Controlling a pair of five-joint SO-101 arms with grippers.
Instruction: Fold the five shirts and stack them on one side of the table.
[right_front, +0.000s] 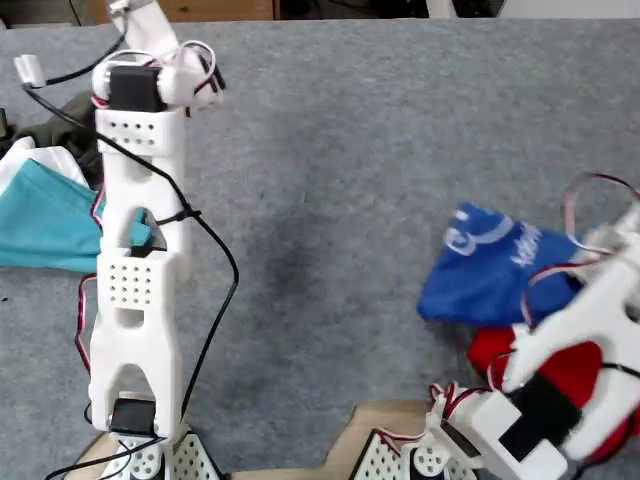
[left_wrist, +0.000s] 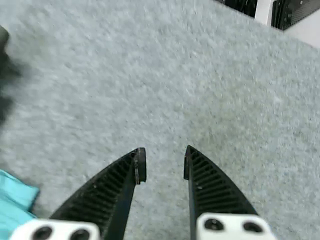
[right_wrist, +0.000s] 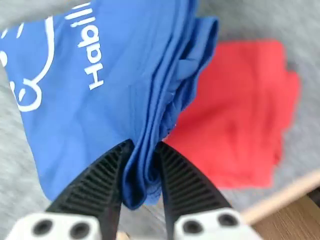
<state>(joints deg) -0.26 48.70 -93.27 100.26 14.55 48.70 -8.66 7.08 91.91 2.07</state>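
At the right gripper (right_wrist: 142, 150): black ribbed fingers (right_wrist: 100, 185) drawn narrow, pinching the bunched, folded edge of a royal-blue cotton shirt with white print (right_wrist: 90, 100); blue cloth spread out from the tips over the grey felt-like table covering (right_front: 350, 150), on the table's right side; edge of the blue cloth lying over a folded bright-red cotton shirt (right_wrist: 240, 115), flat near the pale wooden table edge (right_wrist: 280, 200). At the left gripper (left_wrist: 162, 162): black ribbed fingers moderately parted, holding nothing, above bare grey covering; nearby, a corner of a teal cotton shirt (left_wrist: 12, 205); at the table's left edge, the teal cloth rumpled beside a white garment (right_front: 30, 160) and a dark olive garment (right_front: 70, 115), partly behind the white left arm (right_front: 135, 270).
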